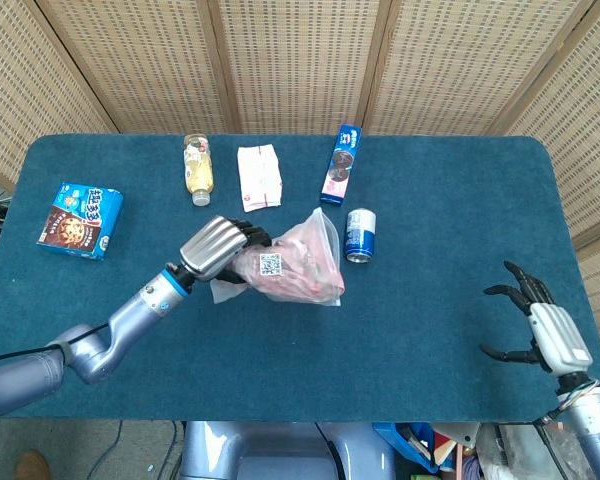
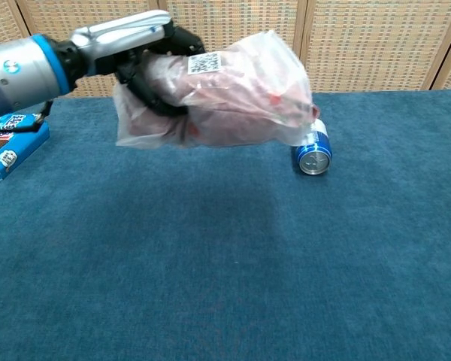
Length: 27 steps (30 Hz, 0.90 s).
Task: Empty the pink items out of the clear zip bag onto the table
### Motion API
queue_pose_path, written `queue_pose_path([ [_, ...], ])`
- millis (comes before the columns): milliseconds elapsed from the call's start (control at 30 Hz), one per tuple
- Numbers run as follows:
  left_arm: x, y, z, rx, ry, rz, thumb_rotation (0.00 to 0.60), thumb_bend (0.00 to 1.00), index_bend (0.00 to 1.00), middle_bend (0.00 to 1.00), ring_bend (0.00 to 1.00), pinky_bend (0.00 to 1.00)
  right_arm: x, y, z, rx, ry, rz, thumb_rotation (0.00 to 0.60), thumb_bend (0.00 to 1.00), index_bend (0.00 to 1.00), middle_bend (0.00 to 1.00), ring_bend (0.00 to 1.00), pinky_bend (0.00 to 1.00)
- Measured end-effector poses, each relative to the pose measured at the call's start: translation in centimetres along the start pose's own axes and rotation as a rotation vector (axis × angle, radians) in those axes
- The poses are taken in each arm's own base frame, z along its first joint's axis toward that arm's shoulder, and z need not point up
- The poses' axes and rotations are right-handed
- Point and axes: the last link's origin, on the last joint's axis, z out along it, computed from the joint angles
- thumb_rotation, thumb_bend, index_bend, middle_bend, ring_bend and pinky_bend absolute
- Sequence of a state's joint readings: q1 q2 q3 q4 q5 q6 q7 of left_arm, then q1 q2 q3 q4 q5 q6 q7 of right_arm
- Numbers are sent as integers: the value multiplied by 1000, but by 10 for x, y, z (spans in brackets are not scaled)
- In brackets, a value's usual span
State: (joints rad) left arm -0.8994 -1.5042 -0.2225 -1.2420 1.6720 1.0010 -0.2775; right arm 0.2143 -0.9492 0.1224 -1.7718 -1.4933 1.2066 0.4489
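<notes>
Zip bag hangs high over the table, full of pink items. Your left hand grips its end. Bring your empty, spread right hand over to open the zip, then tip it.

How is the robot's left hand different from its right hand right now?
The left hand grips the clear zip bag of pink items, lifted above the table; the right hand holds nothing. The left hand's fingers curl around the bag; the right hand's spread apart. Both have dark fingers and silvery backs.
</notes>
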Motion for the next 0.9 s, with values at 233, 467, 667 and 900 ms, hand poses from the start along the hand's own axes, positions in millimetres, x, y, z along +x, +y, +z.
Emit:
queue_pose_path([
  [233,6,19,41,-111,20,25,600,566,605,515,487,619,10,-23,25,89,-65,122,600,28,351,0,0,0],
  [467,4,44,67,-159,29,-22,600,567,612,518,487,620,10,-39,33,122,-60,137,600,46,351,0,0,0],
  [667,-5,58,76,-156,63,-107,600,595,620,528,494,627,9,-50,35,147,-32,132,600,54,352,0,0,0],
  [900,-21,66,77,-125,139,-238,600,611,620,530,496,628,9,-56,36,152,-23,110,600,58,367,0,0,0],
])
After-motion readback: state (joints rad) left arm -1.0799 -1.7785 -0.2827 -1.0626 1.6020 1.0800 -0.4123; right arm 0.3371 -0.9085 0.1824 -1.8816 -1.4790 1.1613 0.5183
